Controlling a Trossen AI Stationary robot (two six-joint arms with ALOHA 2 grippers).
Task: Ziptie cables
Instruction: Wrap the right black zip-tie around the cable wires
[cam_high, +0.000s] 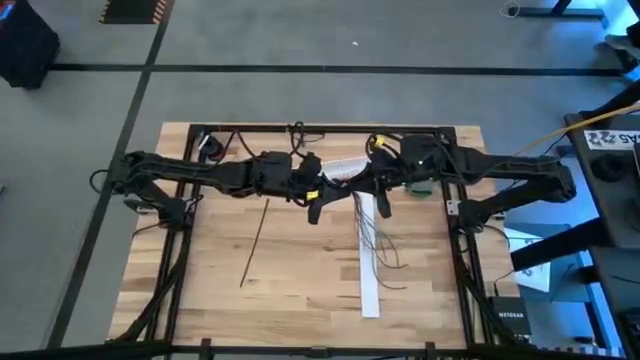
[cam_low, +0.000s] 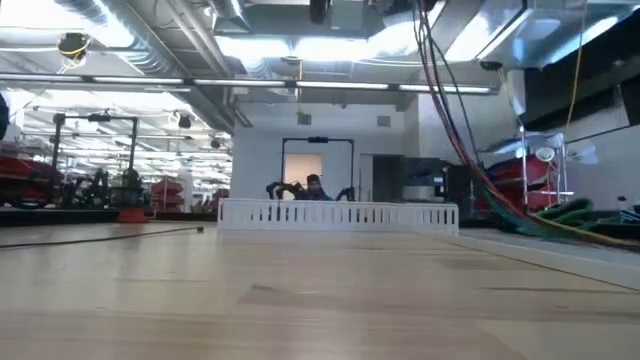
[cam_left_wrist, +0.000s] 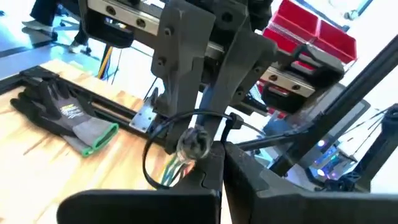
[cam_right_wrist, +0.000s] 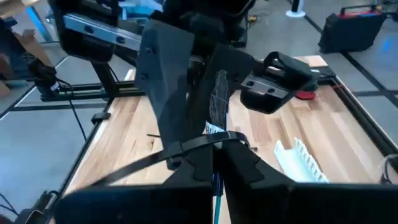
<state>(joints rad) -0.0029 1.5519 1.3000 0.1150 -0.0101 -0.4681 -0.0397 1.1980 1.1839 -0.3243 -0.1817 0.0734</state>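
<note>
Left claw: the left claw (cam_high: 318, 205) hangs over the middle of the table (cam_high: 210, 290), close to the right claw; its fingers (cam_left_wrist: 249, 180) are closed narrow on the zip tie (cam_left_wrist: 180, 124), which curls in a loop in front of them.
Right claw: the right claw (cam_high: 382, 203) is just beside the left one over the table's middle; its fingers (cam_right_wrist: 245, 165) are pinched together on the black strip (cam_right_wrist: 186, 149) that crosses in front of them, with a thin blue wire between the fingers.
Cables: the cables (cam_high: 375, 240) trail from under the two claws down onto the table, a loose bunch of thin wires lying across the white strip (cam_high: 368, 270); in the left wrist view their greenish and yellowish ends (cam_left_wrist: 171, 174) show bunched at the loop.
Spare tie: a second straight dark strip (cam_high: 255, 240) lies alone on the wood, well apart from the cables.
Glove: a grey and green glove (cam_left_wrist: 68, 115) lies on the table near the frame.
White comb: a white toothed rack (cam_low: 338, 215) stands at the far side in the low view.
</note>
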